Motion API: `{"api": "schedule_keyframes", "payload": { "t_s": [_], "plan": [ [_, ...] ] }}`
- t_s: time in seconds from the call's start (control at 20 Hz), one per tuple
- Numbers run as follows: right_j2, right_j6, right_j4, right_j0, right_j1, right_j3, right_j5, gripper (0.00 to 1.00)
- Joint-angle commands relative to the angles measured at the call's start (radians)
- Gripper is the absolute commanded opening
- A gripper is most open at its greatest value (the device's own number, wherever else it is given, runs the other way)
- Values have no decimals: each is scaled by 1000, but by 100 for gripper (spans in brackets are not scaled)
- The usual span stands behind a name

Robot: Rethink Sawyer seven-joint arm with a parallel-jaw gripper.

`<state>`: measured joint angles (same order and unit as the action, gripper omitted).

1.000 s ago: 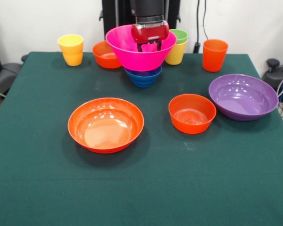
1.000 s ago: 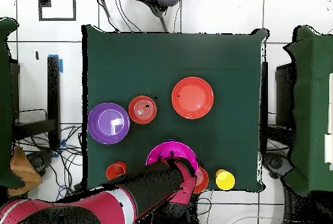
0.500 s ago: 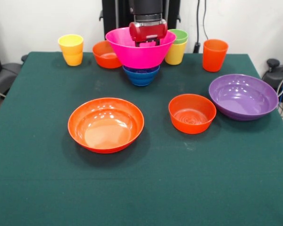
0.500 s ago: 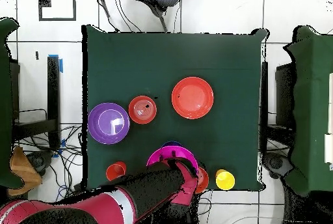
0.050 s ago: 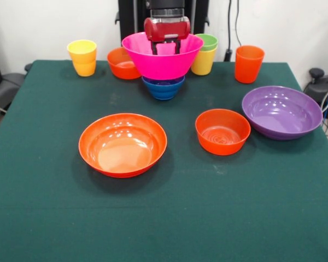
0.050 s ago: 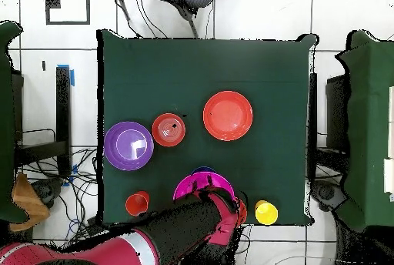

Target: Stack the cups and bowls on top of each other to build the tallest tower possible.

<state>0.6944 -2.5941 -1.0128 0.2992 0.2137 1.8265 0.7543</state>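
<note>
**A:** The fingers [image 5: 154,48] stand apart, clamping nothing. The gap between them shows only the inside of the pink bowl [image 5: 163,68], so I read the gripper [image 5: 165,49] as let go.

**B:** And the bowl?

**A:** Directly under the fingers, sitting upright on the blue bowl [image 5: 164,88], which is much narrower. That pair is the whole tower so far.

**B:** The rest, biggest first?

**A:** In the front view, the purple bowl [image 5: 282,112] lies well to the right of the fingers and nearer the camera. The wide orange bowl [image 5: 123,144] is nearer the camera too, slightly left. One small orange bowl [image 5: 222,131] sits between those two. The other [image 5: 120,64] is just left of the fingers, close to the pink rim. The orange cup [image 5: 249,64] stands off to the right. A green cup [image 5: 209,41] nested in a yellow cup [image 5: 203,64] stands just right of the fingers, partly hidden behind the pink rim. Another yellow cup [image 5: 82,57] stands far left. All rest on the table [image 5: 164,229].

**B:** What worries you?

**A:** A wide bowl on a small base is top-heavy. If a fingertip drags on the pink wall or rim, I'd expect the bowl to tilt, slide off, and knock its close neighbours.
</note>
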Motion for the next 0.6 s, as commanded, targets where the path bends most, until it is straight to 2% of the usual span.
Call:
{"api": "schedule_keyframes", "payload": {
  "t_s": [0.05,0.6],
  "plan": [
    [-69,305,78,13,-14,-30,62,100],
    [-41,294,127,42,-28,-37,68,100]
  ]
}}
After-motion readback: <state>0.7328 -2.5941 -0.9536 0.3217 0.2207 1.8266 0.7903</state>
